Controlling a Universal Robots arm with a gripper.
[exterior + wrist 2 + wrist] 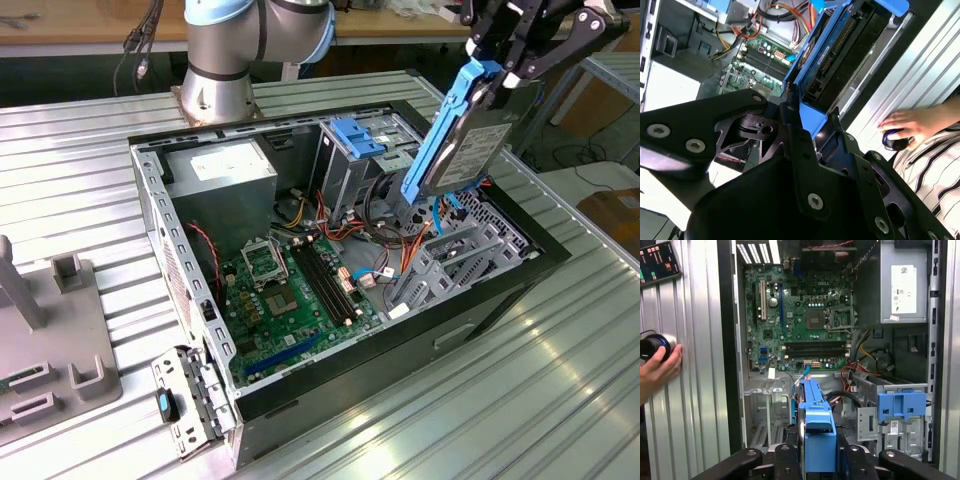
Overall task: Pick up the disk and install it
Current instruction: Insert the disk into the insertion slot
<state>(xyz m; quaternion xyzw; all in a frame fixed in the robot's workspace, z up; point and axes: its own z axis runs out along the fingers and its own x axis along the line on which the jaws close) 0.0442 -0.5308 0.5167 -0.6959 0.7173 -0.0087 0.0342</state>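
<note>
Gripper (497,72): we see its fingers (522,62) clamped on the disk's blue rail
Disk (465,150): held tilted in the air, over the open computer case (480,300)
Hand (657,367): we see it touching a black knob (652,345) on the surface (695,390) beside the case

One disk (465,140), one gripper (497,75), one open computer case (480,310).
Inside: one motherboard (290,300), one power supply (225,180), one drive cage (345,170); outside, one hand (657,369).

Orange and red cables (407,243) are crowding the case (150,190) beside the blue-topped cage (355,150); the grey bay (445,262) under the hanging disk (473,145) is lying open.
</note>
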